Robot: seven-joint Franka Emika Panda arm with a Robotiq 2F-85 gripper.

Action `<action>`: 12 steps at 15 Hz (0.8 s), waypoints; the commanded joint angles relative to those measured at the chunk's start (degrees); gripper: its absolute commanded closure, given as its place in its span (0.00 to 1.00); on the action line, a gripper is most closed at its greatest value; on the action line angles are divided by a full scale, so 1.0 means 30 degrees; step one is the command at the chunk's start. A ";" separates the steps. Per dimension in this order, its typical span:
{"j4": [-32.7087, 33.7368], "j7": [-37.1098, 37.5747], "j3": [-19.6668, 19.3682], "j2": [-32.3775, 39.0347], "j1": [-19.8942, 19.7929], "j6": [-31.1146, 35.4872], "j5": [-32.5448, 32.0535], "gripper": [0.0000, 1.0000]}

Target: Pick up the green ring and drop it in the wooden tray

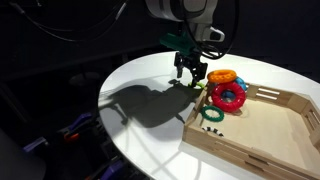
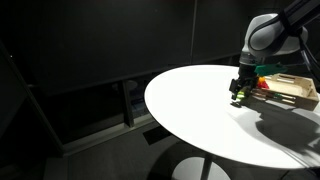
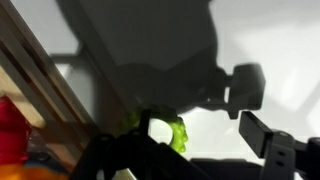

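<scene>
The green ring (image 3: 168,131) is small and lime-green. In the wrist view it sits right against the dark left finger, over the white table. The gripper (image 3: 212,135) has its fingers apart, with a wide gap between the ring and the right finger. I cannot tell whether the ring rests on the table or hangs on the finger. In both exterior views the gripper (image 1: 191,76) (image 2: 238,90) is low over the table just beside the wooden tray (image 1: 270,145) (image 2: 297,92). A speck of the green ring (image 2: 238,97) shows under it.
A chunky red ring (image 1: 229,97), an orange ring (image 1: 222,76) and a dark green ring (image 1: 212,114) lie at the tray's near end. The tray's wooden wall (image 3: 40,90) runs along the left of the wrist view. The round white table (image 1: 140,110) drops off at its edge.
</scene>
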 commanded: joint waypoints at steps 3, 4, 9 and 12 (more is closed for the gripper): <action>-0.0146 -0.0070 0.0022 -0.0040 0.0012 0.0435 -0.0230 0.13; -0.0128 -0.0056 0.0024 -0.0051 0.0026 0.0445 -0.0249 0.14; 0.0018 0.0005 0.0031 -0.0053 0.0113 0.0579 -0.0300 0.11; 0.0046 0.0091 0.0015 -0.0042 0.0213 0.0681 -0.0374 0.08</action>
